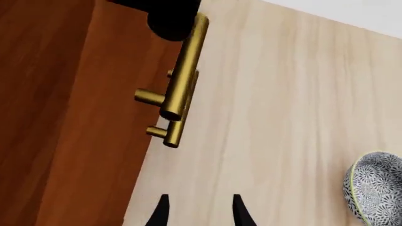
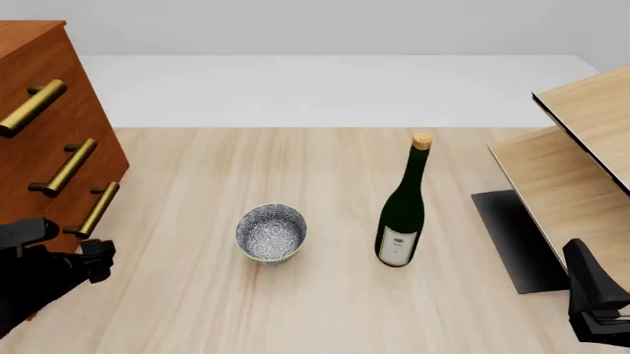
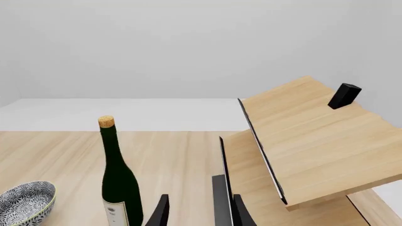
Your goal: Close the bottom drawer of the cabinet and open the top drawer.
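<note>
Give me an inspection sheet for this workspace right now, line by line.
Surface: pale wood table.
Job's things: cabinet at far left; top, middle and bottom drawer handles showing, all fronts look flush.
Clutter: patterned bowl, corked green bottle, pale-wood shelf unit at right.
Grippers: left gripper near the cabinet, fingers apart, empty; right gripper low right, fingers apart, empty.
Cables: nothing seen.
Surroundings: plain grey wall.
</note>
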`<control>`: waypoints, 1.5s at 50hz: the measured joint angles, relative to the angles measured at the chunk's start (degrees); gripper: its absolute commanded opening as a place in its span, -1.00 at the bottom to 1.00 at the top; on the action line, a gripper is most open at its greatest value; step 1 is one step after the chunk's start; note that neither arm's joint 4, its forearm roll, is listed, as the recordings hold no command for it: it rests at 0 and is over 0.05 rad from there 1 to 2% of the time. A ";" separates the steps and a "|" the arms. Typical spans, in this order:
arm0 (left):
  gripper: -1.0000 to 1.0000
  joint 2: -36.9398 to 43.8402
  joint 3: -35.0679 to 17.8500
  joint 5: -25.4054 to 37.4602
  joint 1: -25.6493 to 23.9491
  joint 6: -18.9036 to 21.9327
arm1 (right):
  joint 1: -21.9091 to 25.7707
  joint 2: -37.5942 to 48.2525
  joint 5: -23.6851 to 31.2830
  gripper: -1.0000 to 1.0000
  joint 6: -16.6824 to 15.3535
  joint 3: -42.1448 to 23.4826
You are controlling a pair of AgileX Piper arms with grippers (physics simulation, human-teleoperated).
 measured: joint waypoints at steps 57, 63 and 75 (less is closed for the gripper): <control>1.00 -10.00 -10.67 6.64 -22.48 56.39 | -0.14 0.28 -0.18 1.00 0.31 0.00; 1.00 -13.00 -10.84 7.36 -20.38 64.51 | -0.08 0.21 -0.13 1.00 0.30 0.02; 1.00 -16.39 -11.19 7.79 -16.84 78.58 | -0.07 0.06 -0.03 1.00 0.27 0.05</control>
